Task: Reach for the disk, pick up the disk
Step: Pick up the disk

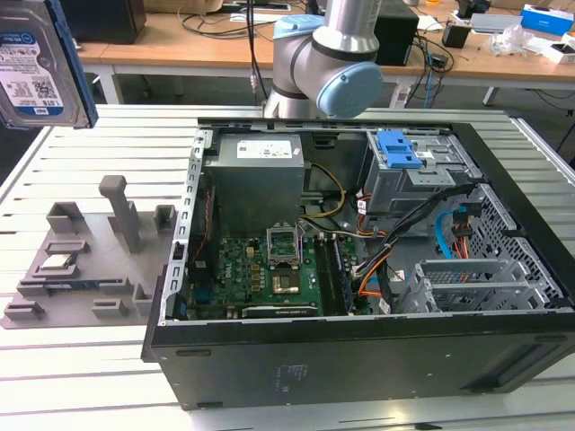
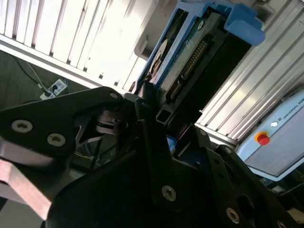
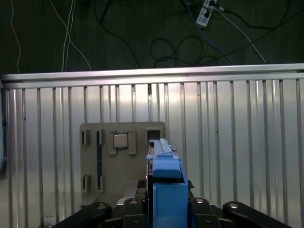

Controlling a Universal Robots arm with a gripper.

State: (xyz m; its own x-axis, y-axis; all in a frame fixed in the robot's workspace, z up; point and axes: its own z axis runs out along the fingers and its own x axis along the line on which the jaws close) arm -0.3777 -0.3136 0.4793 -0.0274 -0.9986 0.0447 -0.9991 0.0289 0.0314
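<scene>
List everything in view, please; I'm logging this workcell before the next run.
disk: one, silver-grey with blue rails, held in the air at the exterior view's upper left
computer case: one, black, open, on the table
blue latch piece: one, on the drive cage inside the case
fixture tray: one, grey, on the exterior view's left of the case
processor chip: one, silver, seated in the tray
table: one, slatted pale metal
arm: one, grey and pale blue, behind the case
jaws: black, shut on the disk

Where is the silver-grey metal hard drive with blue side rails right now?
At the exterior view's top left, the hard drive is aloft above the grey plastic fixture plate, clamped in the gripper.
</scene>
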